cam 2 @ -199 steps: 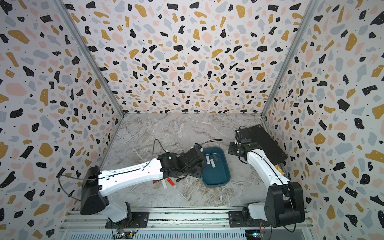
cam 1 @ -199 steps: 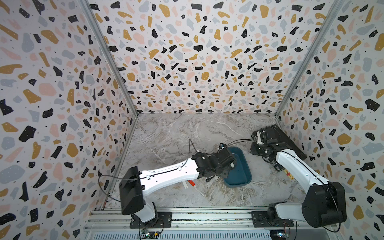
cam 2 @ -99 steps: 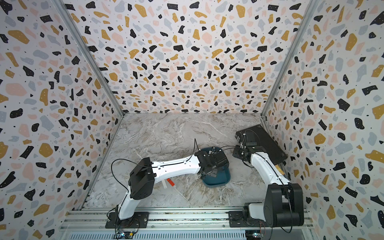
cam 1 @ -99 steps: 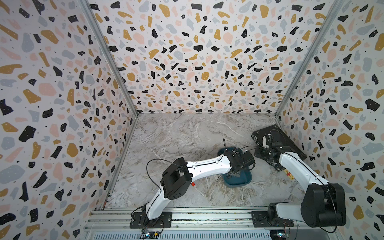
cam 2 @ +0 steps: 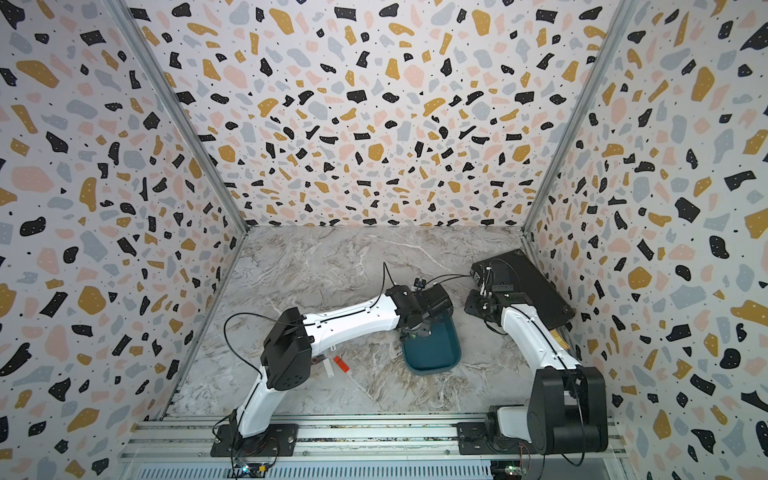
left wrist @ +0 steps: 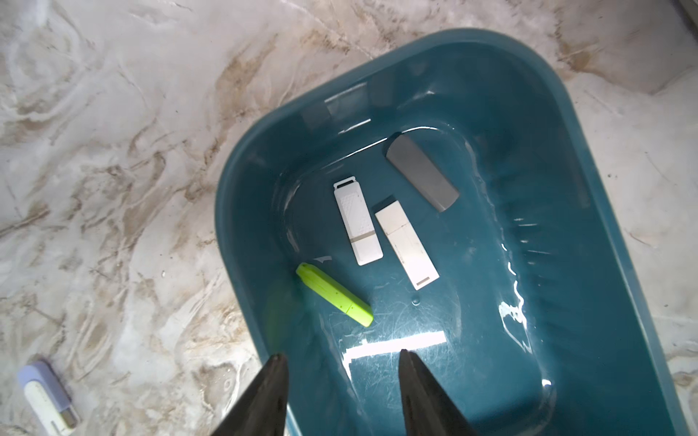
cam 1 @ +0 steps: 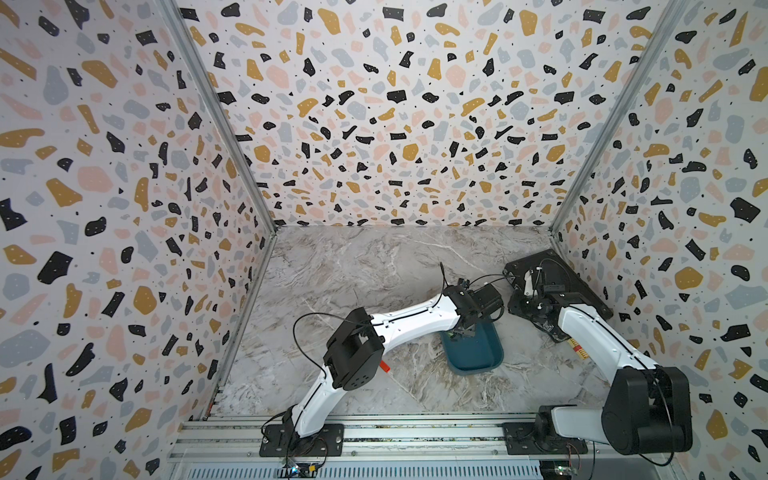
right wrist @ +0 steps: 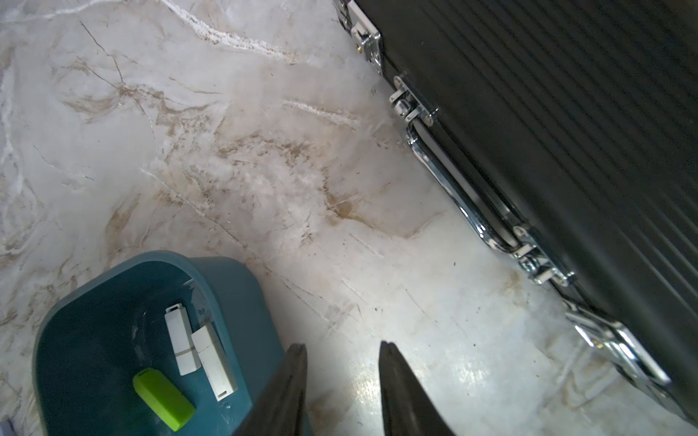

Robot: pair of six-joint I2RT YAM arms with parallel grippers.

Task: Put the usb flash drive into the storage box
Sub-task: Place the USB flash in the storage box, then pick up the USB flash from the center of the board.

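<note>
Over the box (left wrist: pixel 559 158), our left gripper (left wrist: pixel 342 355) hangs with jaws apart and empty; the green drive (left wrist: pixel 334 294) lies inside. We should rise straight, clearing the rim, then go for the lilac drive (left wrist: pixel 47 396) on the table (left wrist: pixel 113 151).

The marble-patterned table (cam 1: pixel 374 270) carried the teal storage box (cam 1: pixel 473 369) right of its middle and a flat black case (cam 1: pixel 582 286) against the right wall. A red flash drive (cam 2: pixel 341 363) and a white flash drive (cam 2: pixel 329 368) lay side by side, well apart from the box.
</note>
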